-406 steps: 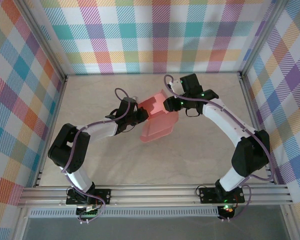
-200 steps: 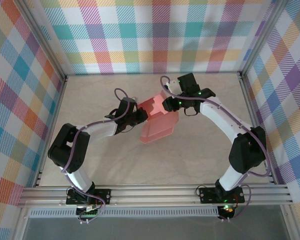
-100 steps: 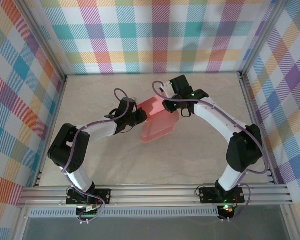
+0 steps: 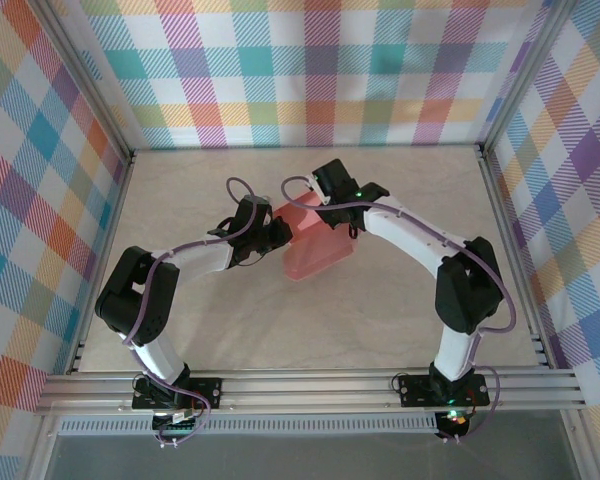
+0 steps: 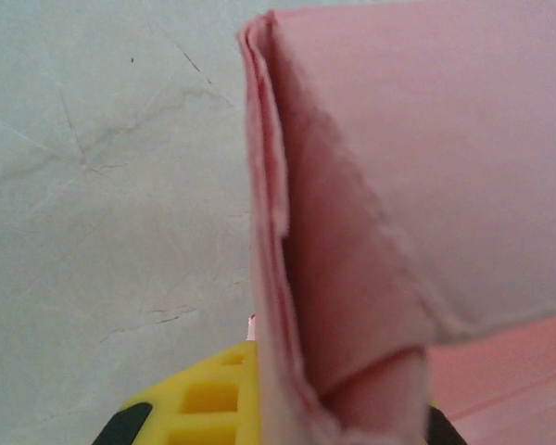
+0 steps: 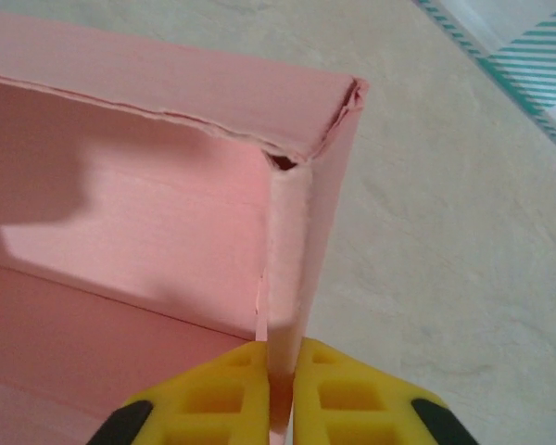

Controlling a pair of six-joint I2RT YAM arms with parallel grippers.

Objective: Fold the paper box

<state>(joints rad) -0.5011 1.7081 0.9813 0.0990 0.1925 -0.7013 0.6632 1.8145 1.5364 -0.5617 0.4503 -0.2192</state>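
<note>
The paper box is salmon-pink card, partly folded, with raised walls, near the middle back of the table. My left gripper is at its left side. In the left wrist view the left gripper is shut on a doubled wall of the box, with one yellow finger showing beside the card. My right gripper is at the box's far edge. Seen from the right wrist, the right gripper has its yellow fingers shut on a corner wall of the box.
Plaid walls enclose the beige table on three sides. An aluminium rail runs along the near edge by the arm bases. Bare tabletop lies in front of the box.
My right arm has swung left along the box's far edge, and its jaws have closed onto the corner wall. The left arm and its grip have stayed put.
</note>
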